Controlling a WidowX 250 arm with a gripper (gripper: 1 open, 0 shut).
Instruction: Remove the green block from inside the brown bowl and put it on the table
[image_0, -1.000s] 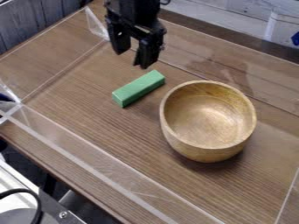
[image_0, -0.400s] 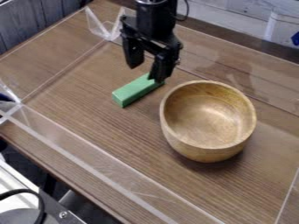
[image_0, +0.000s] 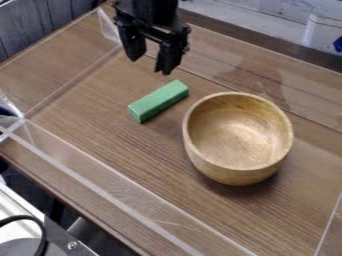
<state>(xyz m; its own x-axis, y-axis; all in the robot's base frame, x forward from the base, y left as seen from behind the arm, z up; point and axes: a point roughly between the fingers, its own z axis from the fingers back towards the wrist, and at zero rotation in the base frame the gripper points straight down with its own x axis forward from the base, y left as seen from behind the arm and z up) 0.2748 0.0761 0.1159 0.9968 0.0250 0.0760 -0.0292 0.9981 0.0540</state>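
Observation:
The green block (image_0: 158, 101) lies flat on the table (image_0: 94, 110), just left of the brown bowl (image_0: 238, 138) and apart from its rim. The bowl stands upright and nothing shows inside it. My gripper (image_0: 150, 58) hangs pointing down above the table, behind and slightly left of the block. Its two black fingers (image_0: 168, 55) stand open with nothing between them.
Low clear acrylic walls (image_0: 80, 165) run along the table's front and left edges. A white and blue object (image_0: 321, 35) sits beyond the back right edge. Dark cables (image_0: 20, 235) lie below the front left corner.
My gripper had come down close over the far end of the block, and has since pulled back up and to the left. The block and the bowl have stayed put.

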